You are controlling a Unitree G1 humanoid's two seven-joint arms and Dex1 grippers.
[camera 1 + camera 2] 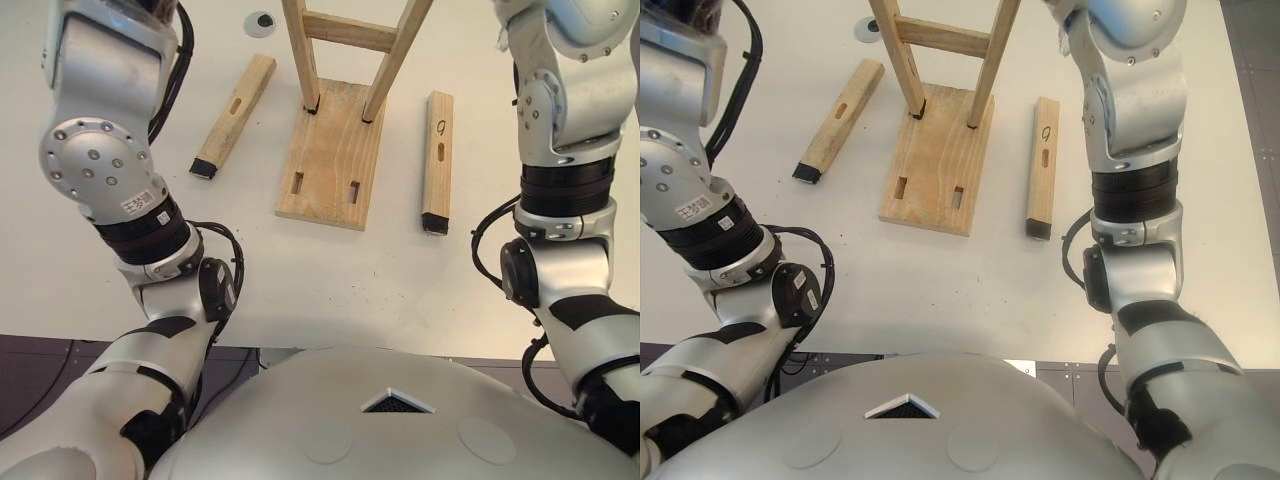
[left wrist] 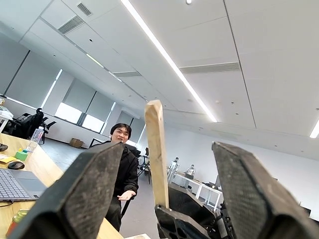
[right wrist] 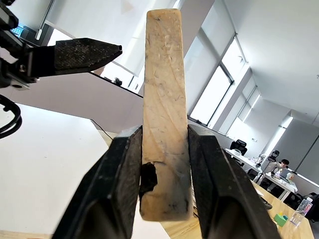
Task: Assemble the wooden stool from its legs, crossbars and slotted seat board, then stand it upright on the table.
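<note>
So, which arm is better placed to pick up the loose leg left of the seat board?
Probably left. The left gripper is open, and that loose leg lies on its side of the seat board. The right gripper is shut on a loose crossbar.

Silver-grey arm shells — black joint rings, looping black cables

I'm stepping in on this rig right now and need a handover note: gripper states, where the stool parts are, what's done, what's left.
Left gripper: open, holding nothing, raised near the standing legs.
Right gripper: shut on the end of a loose pale wooden crossbar.
Parts: the flat slotted wooden seat board lies on the white table. Two loose legs lie beside it, one left, one right.
Done: two legs joined by a crossbar stand in the far slots.
Left: fill the near slots, then stand the stool upright.
</note>
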